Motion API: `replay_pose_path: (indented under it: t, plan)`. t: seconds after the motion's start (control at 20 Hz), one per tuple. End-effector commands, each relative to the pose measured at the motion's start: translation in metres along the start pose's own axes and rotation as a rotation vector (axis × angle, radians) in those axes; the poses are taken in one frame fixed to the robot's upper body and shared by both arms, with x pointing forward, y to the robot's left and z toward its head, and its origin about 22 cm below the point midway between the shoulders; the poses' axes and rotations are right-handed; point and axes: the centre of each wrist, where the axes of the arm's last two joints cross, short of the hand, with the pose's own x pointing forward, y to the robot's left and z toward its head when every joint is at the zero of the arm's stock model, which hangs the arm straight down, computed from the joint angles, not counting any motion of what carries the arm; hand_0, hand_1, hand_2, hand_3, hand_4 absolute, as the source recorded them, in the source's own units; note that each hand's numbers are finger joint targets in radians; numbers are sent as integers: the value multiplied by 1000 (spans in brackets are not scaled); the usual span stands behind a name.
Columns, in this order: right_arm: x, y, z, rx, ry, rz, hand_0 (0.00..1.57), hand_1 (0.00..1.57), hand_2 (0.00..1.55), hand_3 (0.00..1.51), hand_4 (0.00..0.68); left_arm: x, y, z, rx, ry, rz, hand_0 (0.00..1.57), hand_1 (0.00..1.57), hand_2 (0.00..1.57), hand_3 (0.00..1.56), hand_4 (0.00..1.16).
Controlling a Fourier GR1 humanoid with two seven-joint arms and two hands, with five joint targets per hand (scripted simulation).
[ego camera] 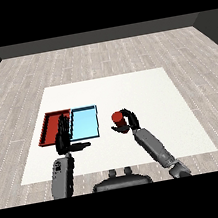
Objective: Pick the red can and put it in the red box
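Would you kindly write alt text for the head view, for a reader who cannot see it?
The right hand curls round a red can on a white table, right of a blue tray. A red tray lies left of the blue one, with the open left hand at its near edge.

On the table [128, 92] two trays lie side by side, touching: one tray [49, 124] at the left, the other tray [85, 123] right of it. The can [117, 120] stands right of both, apart from them. The left hand [63, 139] overlaps the left tray's near right corner; the right hand [131, 121] is beside the can.
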Motion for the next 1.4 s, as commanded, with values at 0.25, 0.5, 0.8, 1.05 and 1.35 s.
replay_pose_path:
  t: [0.25,0.5,0.8,1.05,1.35]
  plan:
    - [49,-31,9,13,-154,-13,1464,1464,1439,1388,659,5,-47,-1,-65,33,22,0,0,0,0,0]
    - [77,-10,10,4,-180,-33,1448,1448,1433,1388,653,-5,-56,-3,-105,109,31,0,0,0,0,0]
    - [106,37,-3,-1,-180,-44,1448,1448,1433,1388,653,-4,-59,-2,-101,138,40,0,0,0,0,0]
    - [94,25,8,-6,-180,-78,1451,1451,1425,1380,650,-11,-89,-7,-143,160,73,0,0,0,0,0]
    - [80,35,-5,1,-178,-84,1458,1458,1443,1397,659,-29,-98,-25,-151,214,95,0,0,0,0,0]
